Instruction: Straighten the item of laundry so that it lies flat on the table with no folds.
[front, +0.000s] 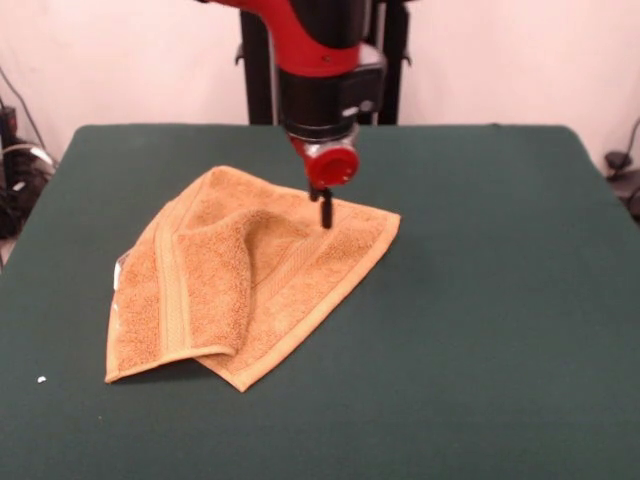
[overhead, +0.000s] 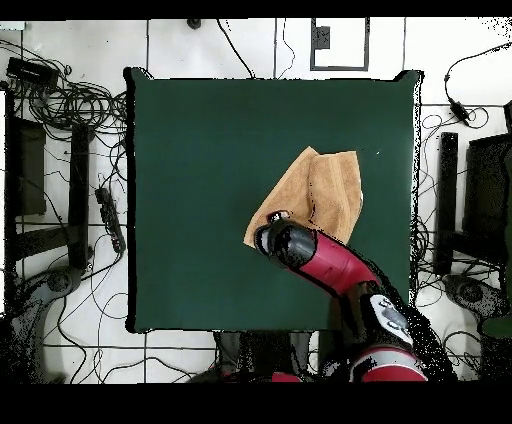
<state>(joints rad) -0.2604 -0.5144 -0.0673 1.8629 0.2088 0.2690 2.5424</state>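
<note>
The robot's gripper (front: 325, 213) points straight down, its dark fingertips spread wide and touching the upper part of a golden-tan towel (front: 240, 290), near its far corner; they do not pinch the cloth. The towel lies left of centre on the dark green table (front: 500, 300) in the front view. It is not flat: its left side is folded over toward the middle, forming a raised hump, with woven band stripes running along the edges.
</note>
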